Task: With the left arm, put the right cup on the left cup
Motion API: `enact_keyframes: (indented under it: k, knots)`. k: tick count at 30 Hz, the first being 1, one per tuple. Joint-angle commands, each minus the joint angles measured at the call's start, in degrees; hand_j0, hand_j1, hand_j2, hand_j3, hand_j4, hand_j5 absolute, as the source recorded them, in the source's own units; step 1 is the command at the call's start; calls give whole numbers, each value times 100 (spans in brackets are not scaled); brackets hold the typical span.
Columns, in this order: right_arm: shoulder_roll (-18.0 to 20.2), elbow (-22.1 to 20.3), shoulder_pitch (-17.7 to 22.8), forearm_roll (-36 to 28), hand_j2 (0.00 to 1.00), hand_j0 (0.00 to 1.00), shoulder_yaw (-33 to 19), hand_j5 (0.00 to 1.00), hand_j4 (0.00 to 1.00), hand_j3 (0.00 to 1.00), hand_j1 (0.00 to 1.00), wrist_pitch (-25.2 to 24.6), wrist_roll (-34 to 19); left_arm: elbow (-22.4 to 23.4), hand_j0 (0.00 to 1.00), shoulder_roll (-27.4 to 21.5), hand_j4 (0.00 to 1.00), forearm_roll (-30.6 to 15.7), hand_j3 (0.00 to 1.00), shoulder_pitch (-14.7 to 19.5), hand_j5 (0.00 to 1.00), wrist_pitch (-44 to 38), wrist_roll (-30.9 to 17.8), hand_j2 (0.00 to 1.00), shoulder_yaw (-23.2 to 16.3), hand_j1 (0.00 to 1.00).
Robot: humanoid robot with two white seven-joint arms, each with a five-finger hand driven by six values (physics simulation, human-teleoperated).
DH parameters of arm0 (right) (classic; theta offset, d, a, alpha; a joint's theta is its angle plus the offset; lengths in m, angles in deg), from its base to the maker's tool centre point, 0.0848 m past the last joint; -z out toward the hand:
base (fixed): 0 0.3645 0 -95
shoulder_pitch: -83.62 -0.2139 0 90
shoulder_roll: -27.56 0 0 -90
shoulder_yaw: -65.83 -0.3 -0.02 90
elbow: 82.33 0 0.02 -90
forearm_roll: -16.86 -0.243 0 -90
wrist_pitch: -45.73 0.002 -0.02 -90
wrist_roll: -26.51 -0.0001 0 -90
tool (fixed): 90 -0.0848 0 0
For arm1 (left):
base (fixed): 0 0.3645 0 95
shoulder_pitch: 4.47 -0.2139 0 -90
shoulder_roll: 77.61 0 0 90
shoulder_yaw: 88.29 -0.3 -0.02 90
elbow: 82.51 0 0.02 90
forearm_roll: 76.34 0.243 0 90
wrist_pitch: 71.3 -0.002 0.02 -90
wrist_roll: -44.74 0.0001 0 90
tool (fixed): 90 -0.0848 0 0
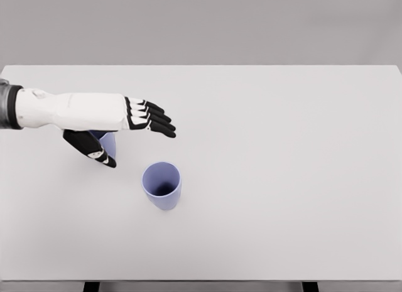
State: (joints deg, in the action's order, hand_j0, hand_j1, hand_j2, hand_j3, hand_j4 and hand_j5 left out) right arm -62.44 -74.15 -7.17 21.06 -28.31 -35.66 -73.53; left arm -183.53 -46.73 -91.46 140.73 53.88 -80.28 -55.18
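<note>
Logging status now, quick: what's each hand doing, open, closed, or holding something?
Left hand: open, fingers spread, holding nothing, over the left cup; the right cup stands free.
Right hand: not in view.

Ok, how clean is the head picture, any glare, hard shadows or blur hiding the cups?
Head view: flat, even light on the table, no glare, only faint soft shadows. The right cup is sharp and fully visible, its inside shaded. The left cup is mostly hidden behind the left robot hand, not by blur. Edges look slightly soft overall.
</note>
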Motion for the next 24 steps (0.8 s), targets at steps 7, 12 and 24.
enact_keyframes:
  k: [7,12,24]
  knots:
    - [0,18,0,1,100,100,10,100,100,100,100,1,-6,3,100,67,100,439,100,-211,100,-17,2,100,-7,100]
    - [0,18,0,1,100,100,10,100,100,100,100,1,-6,3,100,481,100,642,100,-378,100,-17,2,100,-7,100]
    - [0,18,0,1,100,100,-8,100,100,100,100,1,-6,12,100,560,100,835,100,-703,100,-17,2,100,-7,100]
